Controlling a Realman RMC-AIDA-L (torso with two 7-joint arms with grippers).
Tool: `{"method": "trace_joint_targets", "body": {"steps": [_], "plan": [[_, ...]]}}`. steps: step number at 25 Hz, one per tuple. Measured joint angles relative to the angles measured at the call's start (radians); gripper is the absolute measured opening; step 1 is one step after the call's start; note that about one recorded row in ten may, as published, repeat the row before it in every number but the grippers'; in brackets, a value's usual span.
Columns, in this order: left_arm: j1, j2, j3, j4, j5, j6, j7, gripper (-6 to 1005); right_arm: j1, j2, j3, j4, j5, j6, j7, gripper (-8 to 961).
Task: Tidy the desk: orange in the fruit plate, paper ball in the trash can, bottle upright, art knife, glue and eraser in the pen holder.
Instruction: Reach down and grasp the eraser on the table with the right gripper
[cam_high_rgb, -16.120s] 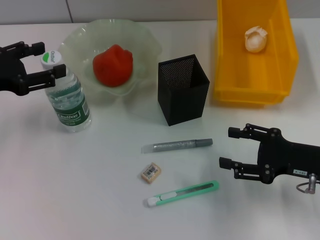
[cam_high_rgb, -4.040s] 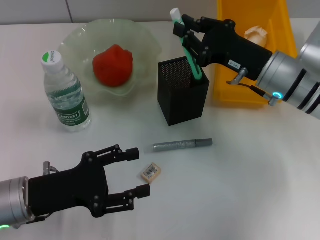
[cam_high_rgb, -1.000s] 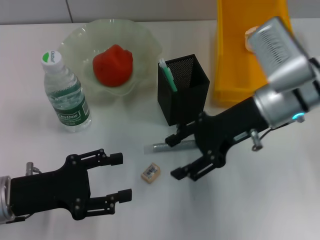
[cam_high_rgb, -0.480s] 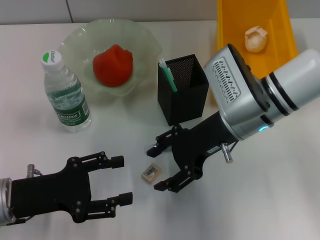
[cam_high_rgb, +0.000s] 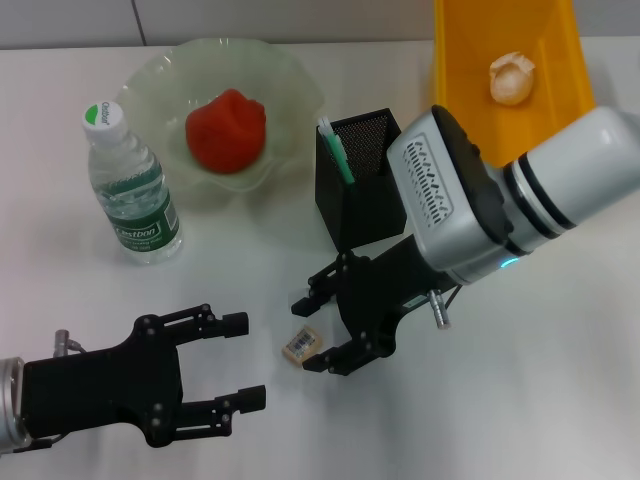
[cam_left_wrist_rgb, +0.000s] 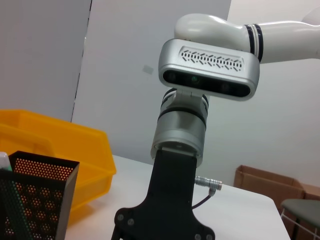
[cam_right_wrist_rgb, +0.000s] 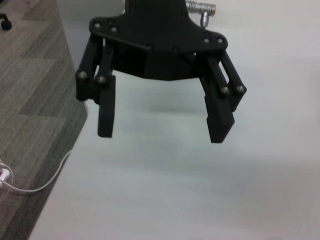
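White desk, plain room

A smooth white tabletop (cam_high_rgb: 560, 400) meets grey carpet floor (cam_right_wrist_rgb: 35, 75); pale wall panels (cam_left_wrist_rgb: 125, 65), brown cardboard box (cam_left_wrist_rgb: 267, 182) behind.

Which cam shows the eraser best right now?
Head view: the eraser lies in plain sight on the table, just beside the right gripper, whose fingers are spread. Neither wrist view shows it.
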Motion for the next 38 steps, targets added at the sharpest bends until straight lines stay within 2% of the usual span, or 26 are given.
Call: {"method": "trace_joint_targets", "body": {"steps": [5, 10, 15, 22, 38], "plan": [[0.001, -0.001, 0.000, 0.000, 0.000, 0.004, 0.000, 783, 0.000, 0.001, -0.050, 0.000, 0.012, 0.030, 0.003, 672], [0.002, -0.002, 0.000, 0.000, 0.000, 0.004, 0.001, 783, 0.001, 0.001, -0.054, -0.001, 0.012, 0.045, 0.003, 631], [0.002, -0.003, 0.000, 0.000, 0.000, 0.006, 0.001, 783, 0.001, 0.001, -0.060, -0.002, 0.012, 0.052, 0.003, 632], [0.002, -0.004, 0.000, 0.000, 0.000, 0.007, 0.001, 783, 0.003, 0.000, -0.122, -0.002, 0.032, 0.088, 0.005, 456], [0.000, -0.004, -0.005, 0.000, -0.003, 0.015, 0.001, 783, 0.003, 0.001, -0.131, -0.001, 0.035, 0.107, 0.007, 353]]}}
